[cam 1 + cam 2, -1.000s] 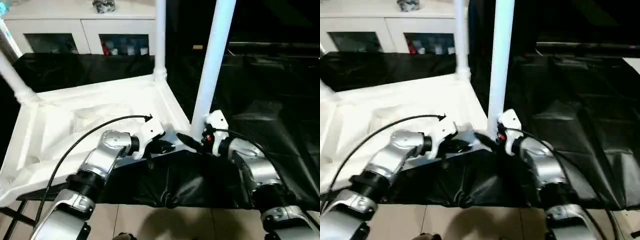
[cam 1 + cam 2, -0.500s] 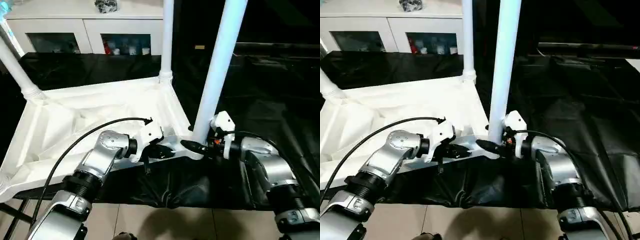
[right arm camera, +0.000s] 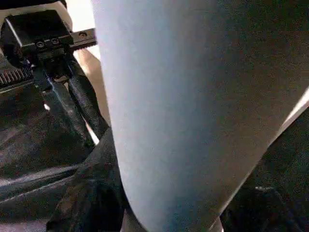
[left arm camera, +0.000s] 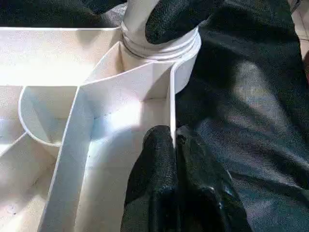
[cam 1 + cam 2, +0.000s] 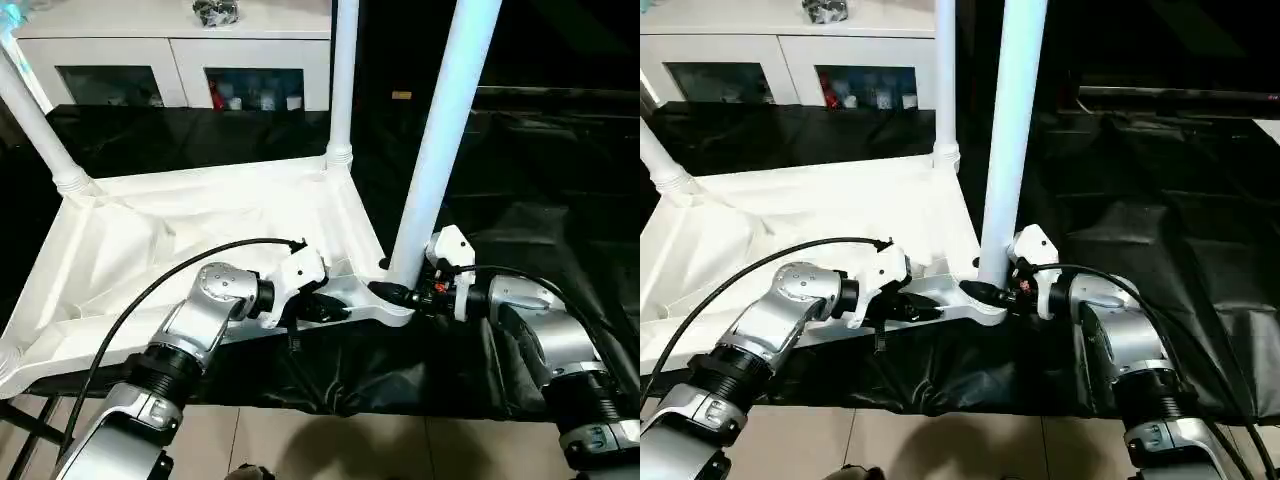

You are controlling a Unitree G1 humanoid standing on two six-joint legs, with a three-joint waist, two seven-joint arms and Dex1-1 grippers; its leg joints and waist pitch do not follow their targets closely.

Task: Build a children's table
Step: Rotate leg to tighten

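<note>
Black-covered work table (image 5: 560, 200) beneath everything, spreading away beyond both grippers. On it, upside down, white tabletop (image 5: 200, 225) with ribbed underside up, stretching away from left gripper (image 4: 173, 140) toward white cabinet (image 5: 170, 60) at the back. Near rim of tabletop pinched between black fingers (image 4: 154, 169) of left gripper, one finger inside the rim wall, one outside. Just past that grip, rounded corner socket (image 4: 186, 58), with near leg (image 5: 440, 140) standing upright in it. Right gripper (image 5: 395, 293) closed around the flared base of near leg, right at the socket, black fingertip (image 4: 174, 17) pressed against the leg's collar. Beyond left gripper, two more legs seated in sockets: far leg (image 5: 343, 80) upright at the far corner, slanted leg (image 5: 35, 120) off to the left side.
</note>
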